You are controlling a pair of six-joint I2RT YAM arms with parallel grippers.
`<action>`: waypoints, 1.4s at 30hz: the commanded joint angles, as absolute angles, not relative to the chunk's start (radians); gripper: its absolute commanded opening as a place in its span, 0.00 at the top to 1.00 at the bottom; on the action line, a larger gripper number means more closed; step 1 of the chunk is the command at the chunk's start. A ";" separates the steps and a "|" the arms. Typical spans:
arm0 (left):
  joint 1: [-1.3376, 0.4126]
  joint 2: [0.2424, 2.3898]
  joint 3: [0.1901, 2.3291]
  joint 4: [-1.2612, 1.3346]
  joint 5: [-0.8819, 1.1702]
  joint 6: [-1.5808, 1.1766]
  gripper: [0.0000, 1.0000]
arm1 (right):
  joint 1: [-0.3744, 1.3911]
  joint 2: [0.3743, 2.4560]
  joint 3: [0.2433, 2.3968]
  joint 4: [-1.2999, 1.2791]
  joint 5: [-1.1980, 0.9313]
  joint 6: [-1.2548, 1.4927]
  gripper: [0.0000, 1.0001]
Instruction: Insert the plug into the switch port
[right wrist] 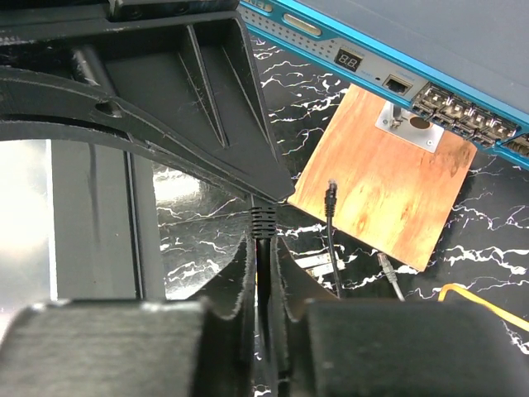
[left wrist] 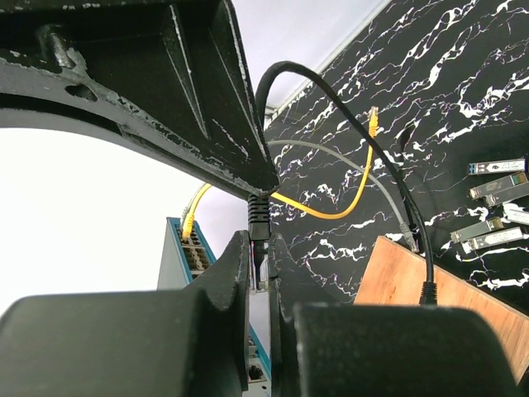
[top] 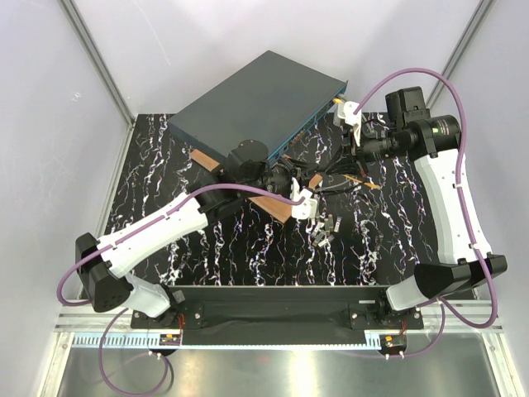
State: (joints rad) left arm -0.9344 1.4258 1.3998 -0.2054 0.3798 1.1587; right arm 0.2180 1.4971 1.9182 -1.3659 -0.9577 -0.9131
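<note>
The switch [top: 256,103] is a flat dark grey box with a teal front face. Its row of ports [left wrist: 197,252] shows in both wrist views [right wrist: 463,112]. A thin yellow-orange cable [left wrist: 331,211] has one end seated in a port [left wrist: 188,223]. Its other end, the plug [left wrist: 373,116], lies loose on the marble table, clear of both grippers. My left gripper [left wrist: 260,248], in front of the switch [top: 302,201], is shut on a black cable's connector [left wrist: 259,219]. My right gripper [right wrist: 264,244], by the switch's right corner [top: 351,120], is shut on a black cable [right wrist: 263,219].
A wooden board [right wrist: 380,190] lies under the switch's front edge. Small grey metal modules [left wrist: 496,203] are scattered on the table to the right. A loose black plug [right wrist: 331,194] and a grey plug [right wrist: 383,260] lie near the board. White walls enclose the black marble table [top: 388,248].
</note>
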 commanded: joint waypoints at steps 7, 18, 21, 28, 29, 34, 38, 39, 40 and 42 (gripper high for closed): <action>-0.936 1.404 1.411 -0.097 0.370 1.112 0.94 | 0.224 1.457 1.901 -1.576 -0.928 -0.916 1.00; -0.930 1.387 1.388 -0.043 0.385 1.134 1.00 | 0.224 1.493 1.911 -1.637 -0.945 -0.923 0.52; -0.931 1.385 1.384 -0.048 0.396 1.146 1.00 | 0.224 1.497 1.921 -1.638 -0.946 -0.925 0.75; -0.930 1.370 1.359 -0.080 0.403 1.193 1.00 | 0.224 1.493 1.937 -1.638 -0.956 -0.919 0.55; -0.930 1.371 1.353 -0.083 0.403 1.201 1.00 | 0.224 1.490 1.940 -1.638 -0.957 -0.920 0.53; -0.930 1.373 1.350 -0.075 0.402 1.206 1.00 | 0.224 1.483 1.944 -1.640 -0.965 -0.914 0.60; -0.930 1.374 1.354 -0.060 0.406 1.200 1.00 | 0.224 1.486 1.924 -1.638 -0.960 -0.913 0.61; -0.930 1.374 1.356 -0.060 0.410 1.200 1.00 | 0.224 1.488 1.921 -1.640 -0.960 -0.917 0.64; -0.930 1.373 1.355 -0.057 0.410 1.201 1.00 | 0.224 1.489 1.919 -1.640 -0.962 -0.919 0.66; -0.930 1.373 1.355 -0.063 0.411 1.204 1.00 | 0.224 1.491 1.924 -1.638 -0.965 -0.919 0.78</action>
